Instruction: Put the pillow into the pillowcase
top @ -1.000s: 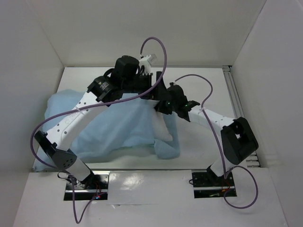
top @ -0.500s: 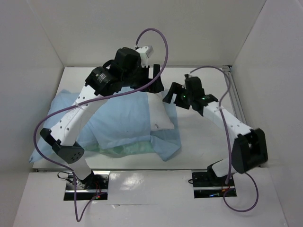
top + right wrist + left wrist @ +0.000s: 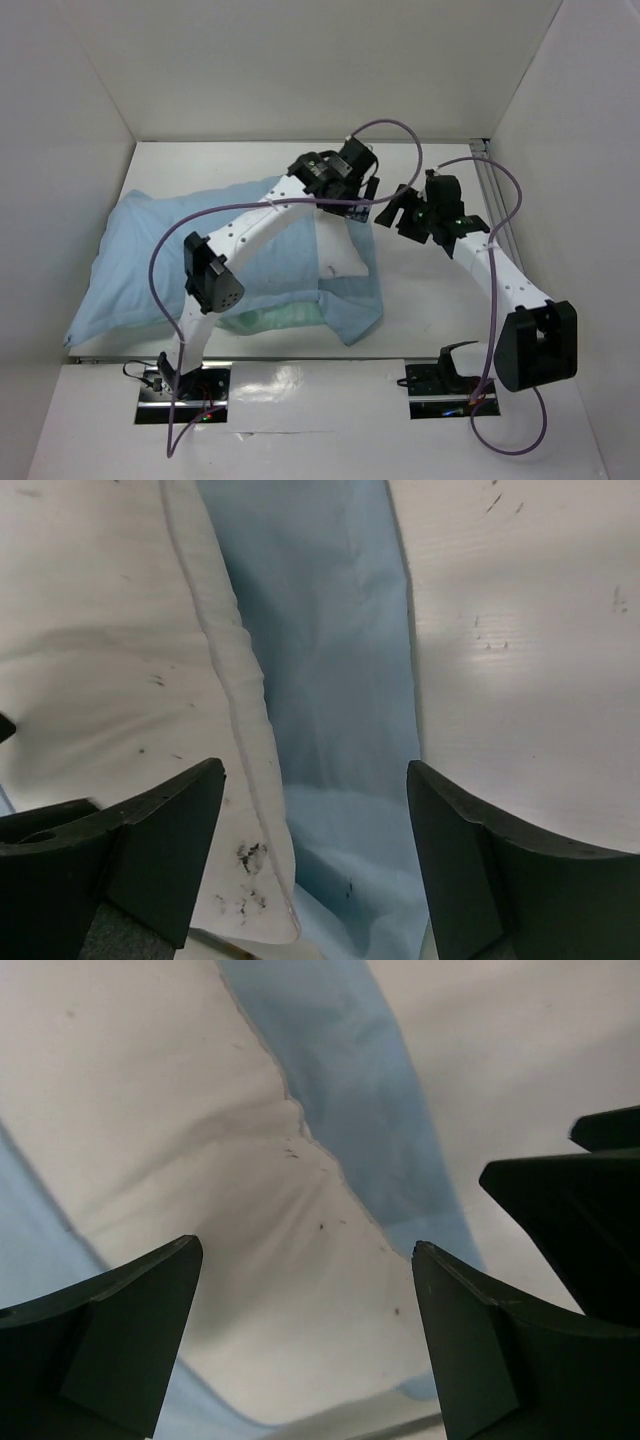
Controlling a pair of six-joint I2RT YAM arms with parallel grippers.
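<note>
The light blue pillowcase (image 3: pixel 150 260) lies across the left and middle of the table, with a fold of its sea-green face (image 3: pixel 280 318) showing at the front. The white pillow (image 3: pixel 342 255) sticks out of its right end; the rest is inside. My left gripper (image 3: pixel 358 205) hovers open over that exposed end. In the left wrist view the open gripper (image 3: pixel 305 1250) frames the pillow (image 3: pixel 200 1160) and a strip of pillowcase (image 3: pixel 345 1090). My right gripper (image 3: pixel 393 212) stands open just to the right. In its own view the gripper (image 3: pixel 312 767) is empty above the pillow's seam (image 3: pixel 100 680) and the pillowcase (image 3: pixel 330 680).
White walls enclose the table on the left, back and right. A metal rail (image 3: pixel 495 200) runs along the right edge. Bare tabletop (image 3: pixel 430 300) lies right of the pillowcase. Purple cables loop above both wrists. A dark shape (image 3: pixel 590 1210) at the right of the left wrist view is close by.
The right gripper has opened, let go of the pillowcase and drawn back to the right. The left arm has swung right and lower over the pillow's end, opening wider. The pillowcase has settled flatter.
</note>
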